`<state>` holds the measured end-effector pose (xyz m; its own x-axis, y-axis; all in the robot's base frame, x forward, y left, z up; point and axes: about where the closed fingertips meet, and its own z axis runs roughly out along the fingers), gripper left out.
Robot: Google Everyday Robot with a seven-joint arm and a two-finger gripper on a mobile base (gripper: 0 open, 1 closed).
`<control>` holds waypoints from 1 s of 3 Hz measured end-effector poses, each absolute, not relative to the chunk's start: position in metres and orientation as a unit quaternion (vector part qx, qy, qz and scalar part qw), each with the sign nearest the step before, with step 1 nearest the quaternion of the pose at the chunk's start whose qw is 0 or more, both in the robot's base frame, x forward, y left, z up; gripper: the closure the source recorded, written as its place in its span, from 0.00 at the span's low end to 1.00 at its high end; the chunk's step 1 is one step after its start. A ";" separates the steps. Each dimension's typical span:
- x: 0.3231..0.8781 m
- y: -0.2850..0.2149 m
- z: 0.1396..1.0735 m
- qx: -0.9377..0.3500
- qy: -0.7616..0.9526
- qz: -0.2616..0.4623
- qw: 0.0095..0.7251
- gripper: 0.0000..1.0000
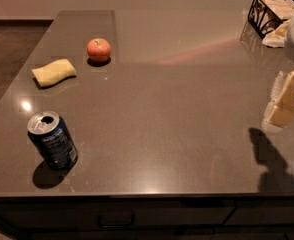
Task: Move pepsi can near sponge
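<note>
Big grey counter (177, 134) fills the view, w/ the gripper (286, 101) at the far right edge, hanging above the surface, its shadow on the top just below it. Can't tell if it's released or clenched; nothing seen in its grasp. Wire basket (272, 11) sits back-right, out of the way. Key relation: the pepsi can (53, 140) is at the front-left corner area, near the front edge, i.e. straight across the counter from the gripper and well apart, so the reach has to go leftward over most of the top. Can stands upright, long axis vertical, opened top showing, so prob. a side approach from the right suits it. Sponge (54, 72) lies flat farther back on the left, almost directly behind the can, long axis roughly left-right. Apple (98, 49) is near the sponge, back and to its right, not touching.
</note>
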<state>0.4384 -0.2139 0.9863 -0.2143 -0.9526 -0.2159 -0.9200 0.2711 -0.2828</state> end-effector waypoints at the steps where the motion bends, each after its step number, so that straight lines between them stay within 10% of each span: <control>1: 0.438 -0.213 0.987 -0.602 0.777 -0.047 0.176 0.00; 3: 0.437 -0.122 0.996 -0.646 0.724 0.029 0.240 0.00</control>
<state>0.4374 -0.1219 0.9960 -0.0490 -0.9214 -0.3856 -0.9493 0.1629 -0.2687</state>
